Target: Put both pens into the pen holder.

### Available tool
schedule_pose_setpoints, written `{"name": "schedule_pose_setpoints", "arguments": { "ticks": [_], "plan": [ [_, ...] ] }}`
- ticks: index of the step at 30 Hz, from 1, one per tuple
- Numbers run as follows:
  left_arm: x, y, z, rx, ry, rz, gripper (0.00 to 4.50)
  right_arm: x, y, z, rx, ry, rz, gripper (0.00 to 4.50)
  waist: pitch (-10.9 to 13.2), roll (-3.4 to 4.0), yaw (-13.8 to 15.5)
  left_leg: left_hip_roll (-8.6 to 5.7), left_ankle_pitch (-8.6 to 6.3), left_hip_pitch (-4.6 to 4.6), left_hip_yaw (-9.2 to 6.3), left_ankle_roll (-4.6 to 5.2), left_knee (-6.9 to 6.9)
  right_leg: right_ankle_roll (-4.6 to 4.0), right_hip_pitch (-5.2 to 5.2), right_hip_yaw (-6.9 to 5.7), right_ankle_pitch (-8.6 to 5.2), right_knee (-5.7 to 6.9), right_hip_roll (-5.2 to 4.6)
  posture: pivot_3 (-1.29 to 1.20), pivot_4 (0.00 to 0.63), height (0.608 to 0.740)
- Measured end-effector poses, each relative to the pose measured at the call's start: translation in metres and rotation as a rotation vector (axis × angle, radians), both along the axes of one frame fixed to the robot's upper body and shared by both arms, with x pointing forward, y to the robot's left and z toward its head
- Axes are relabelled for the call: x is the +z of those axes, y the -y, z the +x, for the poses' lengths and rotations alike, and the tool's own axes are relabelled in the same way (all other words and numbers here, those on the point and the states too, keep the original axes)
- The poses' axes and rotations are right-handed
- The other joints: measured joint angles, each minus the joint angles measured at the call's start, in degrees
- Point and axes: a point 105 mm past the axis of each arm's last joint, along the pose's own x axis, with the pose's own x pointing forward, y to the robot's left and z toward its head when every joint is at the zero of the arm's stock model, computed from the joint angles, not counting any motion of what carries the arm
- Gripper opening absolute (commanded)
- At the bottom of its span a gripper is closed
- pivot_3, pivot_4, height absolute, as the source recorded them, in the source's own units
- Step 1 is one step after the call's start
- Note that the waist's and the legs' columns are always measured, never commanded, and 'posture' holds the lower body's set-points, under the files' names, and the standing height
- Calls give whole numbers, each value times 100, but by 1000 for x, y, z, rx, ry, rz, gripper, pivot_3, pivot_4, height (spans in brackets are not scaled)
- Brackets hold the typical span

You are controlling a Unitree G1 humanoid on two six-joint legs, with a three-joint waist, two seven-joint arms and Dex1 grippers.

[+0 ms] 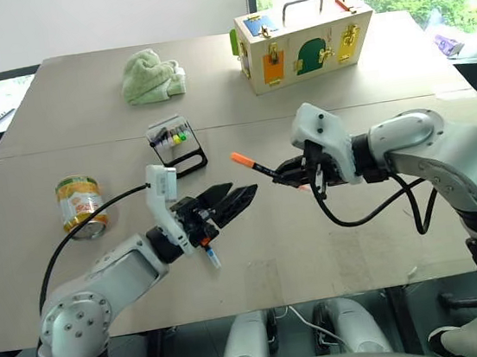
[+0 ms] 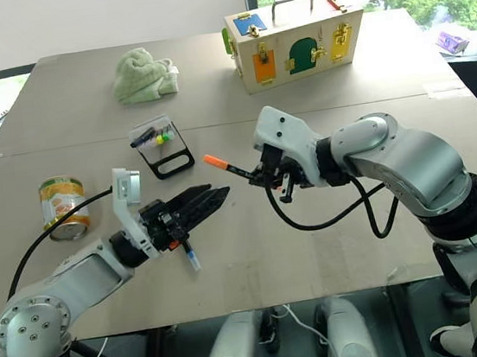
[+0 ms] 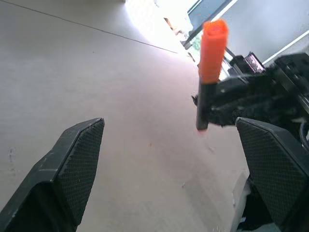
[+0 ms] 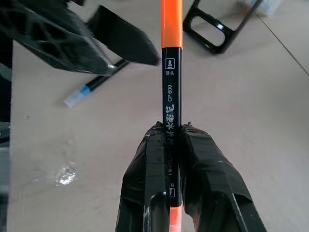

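Nearest to me, my left gripper (image 1: 239, 197) is hanging above the table (image 1: 334, 245) with its fingers spread wide and nothing between them. Under it the blue pen (image 1: 212, 253) is lying flat on the tabletop. Just beyond, my right gripper (image 1: 288, 173) is pinching the orange pen (image 4: 172, 96) tight around its black barrel, the orange cap sticking out toward the left gripper, lifted off the table. Further back, the pen holder (image 1: 177, 145) is standing on the table with its coloured markers showing, well apart from both pens. A tin can (image 1: 80, 206) is sitting off to its left. Farthest away, a green cloth (image 1: 152, 74) and a wooden box (image 1: 304, 42) are resting near the far edge.
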Motion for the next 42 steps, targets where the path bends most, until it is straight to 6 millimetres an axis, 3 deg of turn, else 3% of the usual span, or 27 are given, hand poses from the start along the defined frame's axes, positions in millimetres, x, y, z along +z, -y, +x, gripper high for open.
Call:
{"name": "schedule_pose_setpoints", "arguments": {
  "ticks": [8,11,12,13,18,24,31,36,37,39,42],
  "plan": [
    [9,16,5,-90,14,-55,15,-1,-2,2,-22,8,-9,0,0,-1,0,-3,1,-2,2,-1,3,-9,1,4,5,-1,2,0,150,740],
    [10,17,3,-119,22,-72,15,-2,-2,3,-22,7,-10,0,0,-1,-4,-2,1,-1,3,-1,3,-9,0,4,5,-1,4,0,150,740],
    [12,17,2,-126,29,-80,603,-2,-2,3,-21,7,-10,0,0,-1,-3,-2,1,-1,3,-1,3,-9,0,4,5,-1,4,0,150,740],
    [12,17,2,-129,31,-84,674,-2,-2,3,-21,8,-10,0,0,-1,-3,-2,1,-1,3,-1,3,-8,0,5,5,-1,4,0,150,740],
    [16,11,3,-109,44,-94,2947,-2,-5,2,-4,14,-5,0,0,-1,-1,-2,1,-1,2,-1,3,-8,0,6,4,-2,3,0,150,740],
    [17,10,9,-65,57,-89,2947,1,-8,0,22,33,10,0,0,-1,2,-2,1,-1,2,-1,3,-8,1,6,5,-2,3,0,150,740],
    [22,16,13,-79,87,-97,20,1,-9,0,37,36,20,0,0,-1,1,-2,1,-1,3,-1,3,-8,1,6,5,-2,4,0,150,740],
    [21,16,13,-83,96,-87,20,0,-9,0,37,32,20,0,0,-1,2,-2,1,-1,3,-1,3,-8,0,6,5,-2,4,0,150,740],
    [21,16,13,-84,100,-85,0,0,-9,0,41,37,21,703,0,-1,1,-2,1,-2,3,-1,3,-8,0,6,5,-2,4,0,150,740],
    [22,13,15,-71,115,-69,0,2,-10,-1,58,58,34,1260,0,-1,2,-2,1,-1,3,-1,3,-8,0,6,4,-2,4,0,150,740],
    [28,2,22,-11,161,-12,0,1,-4,-3,72,91,38,2638,1,-4,25,-2,1,-3,1,-1,3,-7,0,4,4,-3,5,0,150,740]
  ]
}}
